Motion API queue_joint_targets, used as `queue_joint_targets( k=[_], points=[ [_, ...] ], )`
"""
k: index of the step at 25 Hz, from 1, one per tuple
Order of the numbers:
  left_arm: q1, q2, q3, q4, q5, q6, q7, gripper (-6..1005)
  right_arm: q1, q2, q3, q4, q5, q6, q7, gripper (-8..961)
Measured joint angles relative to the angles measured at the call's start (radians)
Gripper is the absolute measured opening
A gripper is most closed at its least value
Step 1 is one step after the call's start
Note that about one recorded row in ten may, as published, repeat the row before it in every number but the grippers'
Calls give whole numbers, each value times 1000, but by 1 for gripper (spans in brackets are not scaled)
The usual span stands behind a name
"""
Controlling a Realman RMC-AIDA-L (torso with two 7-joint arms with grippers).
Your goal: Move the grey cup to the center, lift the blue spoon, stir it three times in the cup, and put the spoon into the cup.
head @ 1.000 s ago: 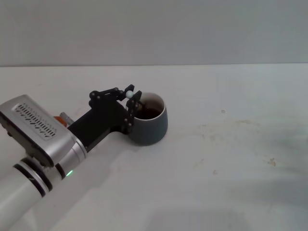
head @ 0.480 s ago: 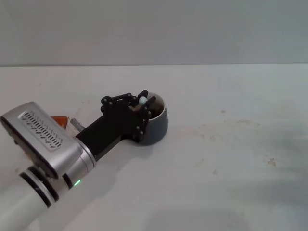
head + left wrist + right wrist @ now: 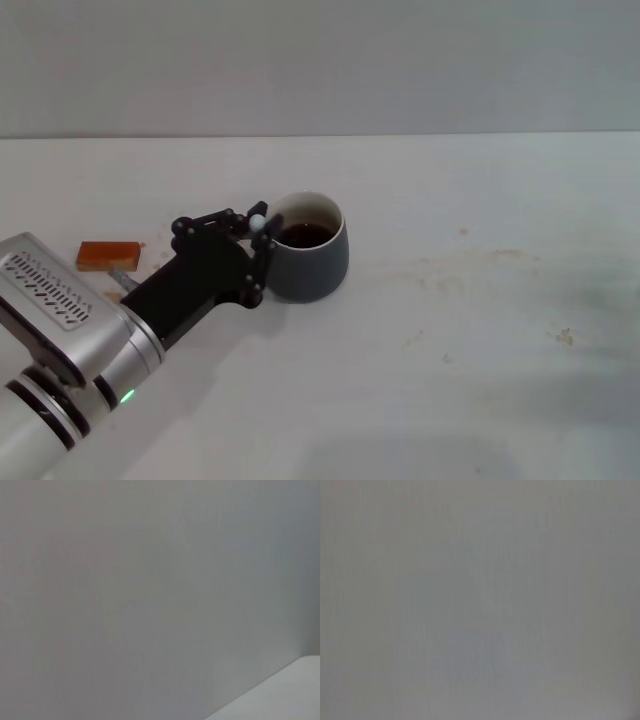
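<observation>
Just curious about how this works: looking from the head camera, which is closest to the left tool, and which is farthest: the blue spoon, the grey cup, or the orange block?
1. The blue spoon, gripped in the left tool.
2. The grey cup, right beside the tool, on its right.
3. The orange block, farthest, off to the left.

one grey cup (image 3: 310, 260), one blue spoon (image 3: 260, 221), one orange block (image 3: 109, 255), one gripper (image 3: 260, 240)
</observation>
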Motion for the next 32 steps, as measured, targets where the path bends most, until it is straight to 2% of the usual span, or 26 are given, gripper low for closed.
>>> queue_joint_targets(
  k=[9, 13, 16, 17, 19, 25, 26, 30, 32],
  points=[
    [-24, -16, -41, 47, 0, -1, 0, 184, 0, 0, 0, 0, -1, -3, 0, -2],
    [-19, -41, -65, 56, -1, -3, -3, 199, -1, 0, 0, 0, -1, -5, 0, -2],
    [-15, -46, -70, 56, -1, -3, -3, 211, -3, 0, 0, 0, -1, -8, 0, -2],
    [-5, -60, -83, 56, -1, -1, -1, 215, -3, 0, 0, 0, -1, -8, 0, -2],
    [1, -63, -87, 52, -1, 2, 1, 223, -4, 0, 0, 1, -1, -8, 0, -2],
    [35, -69, -117, 43, -3, 77, -23, 463, -10, 0, 0, 4, -1, -11, 0, -2],
    [61, -79, -156, 45, -3, 143, -53, 505, -14, 1, 0, 5, -2, -14, 0, -2],
    [100, -87, -218, 57, -3, 234, -104, 672, -22, 1, -4, 5, -2, -33, 0, -1],
    [115, -88, -247, 67, -3, 263, -124, 674, -33, 1, -29, 4, -2, -76, 0, -1]
  ],
)
